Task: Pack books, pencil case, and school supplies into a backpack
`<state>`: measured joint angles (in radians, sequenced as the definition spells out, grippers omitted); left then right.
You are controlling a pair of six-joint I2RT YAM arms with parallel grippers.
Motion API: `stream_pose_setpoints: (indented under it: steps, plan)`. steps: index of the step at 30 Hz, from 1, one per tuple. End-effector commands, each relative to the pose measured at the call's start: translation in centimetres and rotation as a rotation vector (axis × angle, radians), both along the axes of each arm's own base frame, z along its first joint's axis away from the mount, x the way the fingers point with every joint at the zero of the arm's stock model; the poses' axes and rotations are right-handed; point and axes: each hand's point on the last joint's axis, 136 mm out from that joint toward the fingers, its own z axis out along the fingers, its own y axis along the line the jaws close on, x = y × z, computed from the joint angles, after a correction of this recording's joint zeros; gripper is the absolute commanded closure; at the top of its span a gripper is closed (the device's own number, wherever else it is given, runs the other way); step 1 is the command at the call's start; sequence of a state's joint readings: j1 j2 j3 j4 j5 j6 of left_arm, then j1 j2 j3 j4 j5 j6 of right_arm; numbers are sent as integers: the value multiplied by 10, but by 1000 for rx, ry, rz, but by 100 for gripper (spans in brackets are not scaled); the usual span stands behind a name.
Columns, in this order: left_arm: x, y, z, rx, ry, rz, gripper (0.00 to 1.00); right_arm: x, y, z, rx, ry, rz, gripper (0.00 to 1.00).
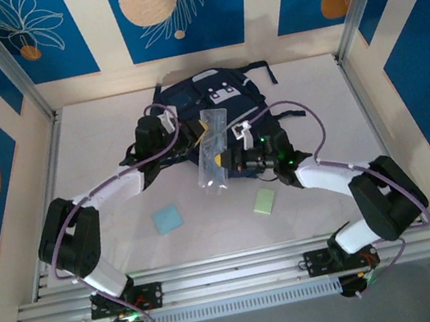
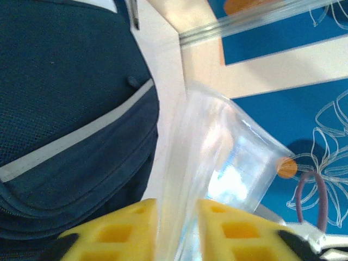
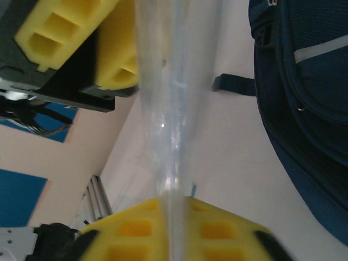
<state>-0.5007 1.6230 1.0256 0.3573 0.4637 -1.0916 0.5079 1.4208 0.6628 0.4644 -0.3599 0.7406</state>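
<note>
The clear plastic piece [image 1: 212, 155] hangs in the air between the two arms, just in front of the backpack [image 1: 183, 100], which lies at the far middle of the counter [image 1: 95, 140]. The right end effector [image 3: 174, 217] is closed tight on the lower edge of the plastic, its yellow fingers pressed together with the sheet pinched between them. The left end effector [image 2: 178, 217] stands a little way open. The plastic runs through the gap between its fingers, but they do not visibly clamp it.

The packing looks to be partway through, at best. The clear plastic piece is lifted but not yet inside the backpack. The light blue pad [image 1: 167, 219] and the pale green pad [image 1: 264, 200] lie flat on the counter nearer the arm bases, well apart from each other and from the backpack, so both remain to be packed. From these views it cannot be told whether the books and the pencil case are already inside the backpack, or how far its opening is unzipped.
</note>
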Motion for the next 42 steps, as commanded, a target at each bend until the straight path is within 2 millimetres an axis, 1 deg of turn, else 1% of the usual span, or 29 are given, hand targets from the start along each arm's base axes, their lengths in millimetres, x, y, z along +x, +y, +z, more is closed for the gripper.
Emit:
stream_pose_setpoints:
  steps: [1,3,5,8,11,15,18,21,23,26,29,37,39,42]
  plan:
    - [6,-3,0,90,-34,-7,55,-7,-15,7,-12,-13,-25,100]
    - [9,-2,-3,146,-45,-14,42,-8,-27,5,-36,-5,-61,100]
    - [11,0,-3,213,-68,-20,38,-7,-41,2,-64,9,-105,100]
    - [13,1,-10,339,-102,-43,37,-3,-68,-6,-104,50,-178,100]
    - [13,-3,-19,482,-141,-85,37,4,-99,-11,-132,93,-272,100]
    - [17,-13,-39,667,-174,-163,37,11,-144,-10,-147,133,-401,100]
    - [21,-22,-58,816,-200,-232,37,12,-167,-5,-134,141,-462,100]
    - [25,-34,-75,941,-234,-312,37,11,-184,-1,-123,149,-508,100]
    - [25,-43,-85,994,-245,-369,36,10,-190,0,-113,151,-523,100]
    - [22,-56,-94,1055,-276,-435,36,8,-197,-2,-103,164,-542,100]
    - [22,-62,-104,1102,-300,-469,35,8,-202,-5,-95,175,-558,100]
    - [32,-51,-140,1228,-266,-479,35,7,-205,-6,-77,185,-561,100]
    - [28,-52,-141,1226,-249,-495,35,6,-206,-6,-77,183,-565,100]
    - [16,-59,-141,1220,-268,-539,34,5,-208,-6,-77,184,-574,100]
